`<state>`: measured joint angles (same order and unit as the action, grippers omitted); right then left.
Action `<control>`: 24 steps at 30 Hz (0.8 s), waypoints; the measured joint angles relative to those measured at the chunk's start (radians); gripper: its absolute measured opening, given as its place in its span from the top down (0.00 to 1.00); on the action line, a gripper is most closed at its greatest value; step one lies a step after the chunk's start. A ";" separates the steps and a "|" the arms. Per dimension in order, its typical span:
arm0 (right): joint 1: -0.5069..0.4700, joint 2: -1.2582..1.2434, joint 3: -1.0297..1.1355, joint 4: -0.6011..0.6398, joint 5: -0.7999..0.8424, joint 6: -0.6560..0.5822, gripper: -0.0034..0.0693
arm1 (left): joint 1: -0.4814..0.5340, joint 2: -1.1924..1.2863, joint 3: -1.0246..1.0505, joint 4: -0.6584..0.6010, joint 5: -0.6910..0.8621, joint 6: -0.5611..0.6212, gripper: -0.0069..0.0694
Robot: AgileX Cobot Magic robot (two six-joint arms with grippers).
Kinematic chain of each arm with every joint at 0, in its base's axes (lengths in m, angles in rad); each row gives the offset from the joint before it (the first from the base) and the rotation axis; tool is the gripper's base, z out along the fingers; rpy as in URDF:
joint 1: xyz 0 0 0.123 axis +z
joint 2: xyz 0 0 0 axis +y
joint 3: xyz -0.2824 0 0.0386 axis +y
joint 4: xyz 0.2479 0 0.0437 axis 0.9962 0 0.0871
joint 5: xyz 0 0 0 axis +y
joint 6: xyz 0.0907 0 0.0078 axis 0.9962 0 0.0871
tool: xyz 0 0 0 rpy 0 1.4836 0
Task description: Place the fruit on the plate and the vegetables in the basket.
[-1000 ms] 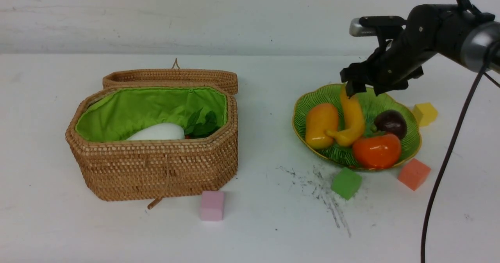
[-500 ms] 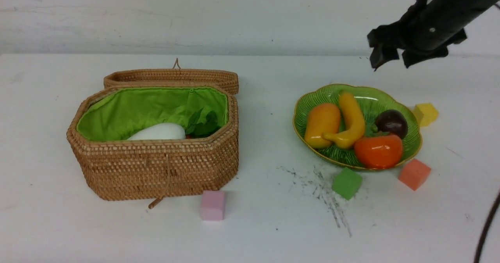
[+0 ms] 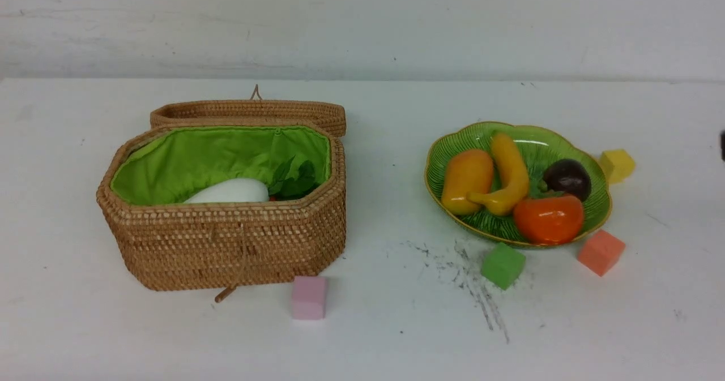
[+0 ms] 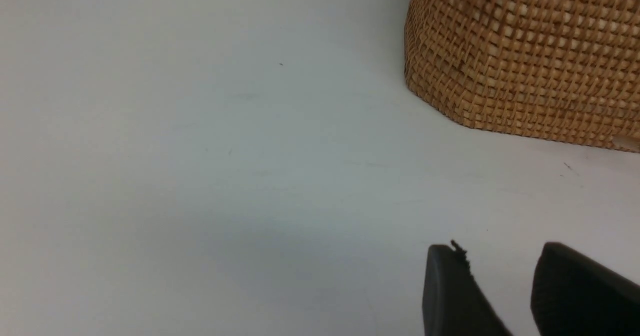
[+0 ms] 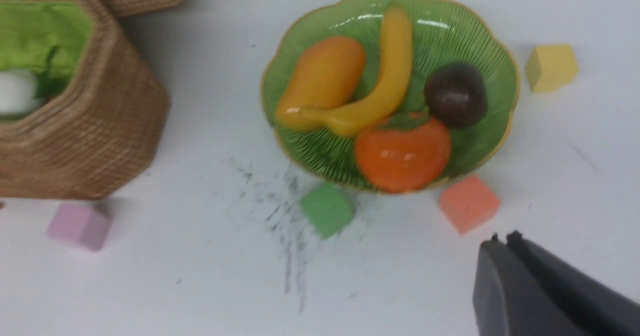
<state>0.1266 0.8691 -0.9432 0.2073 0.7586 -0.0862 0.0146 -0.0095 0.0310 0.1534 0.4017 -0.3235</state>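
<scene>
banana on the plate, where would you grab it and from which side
Grip the banana across its thick middle, coming from above. It lies flat on the plate, with the mango touching it on one side, so the upper half toward the far rim, where green shows on both sides, probably gives the fingers more room.

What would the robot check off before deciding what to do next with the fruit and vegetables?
1. Banana, mango, orange-red fruit and dark purple fruit on the plate: ok.
2. White eggplant inside the basket: ok.
3. Purple eggplant in the basket: cannot tell, hidden below the rim.
4. No fruit or vegetable loose on the table, only foam cubes: ok.
5. Right gripper fingers shut, holding nothing: ok.
6. Left gripper fingers apart, holding nothing: ok.
</scene>
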 joint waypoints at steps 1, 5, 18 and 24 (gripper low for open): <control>0.000 -0.015 0.013 0.000 -0.009 0.000 0.96 | 0.000 0.000 0.000 0.000 0.000 0.000 0.60; 0.000 -0.310 0.260 0.039 -0.096 0.004 0.96 | 0.000 0.000 0.000 0.000 0.000 0.000 0.60; 0.000 -0.739 0.459 -0.072 -0.060 0.143 0.96 | 0.000 0.000 0.000 0.000 0.000 0.000 0.60; 0.000 -0.741 0.460 -0.117 0.124 0.144 0.96 | 0.000 0.000 0.000 0.000 0.000 0.000 0.60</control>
<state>0.1266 0.1285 -0.4829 0.0904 0.8825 0.0576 0.0146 -0.0095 0.0310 0.1534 0.4017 -0.3235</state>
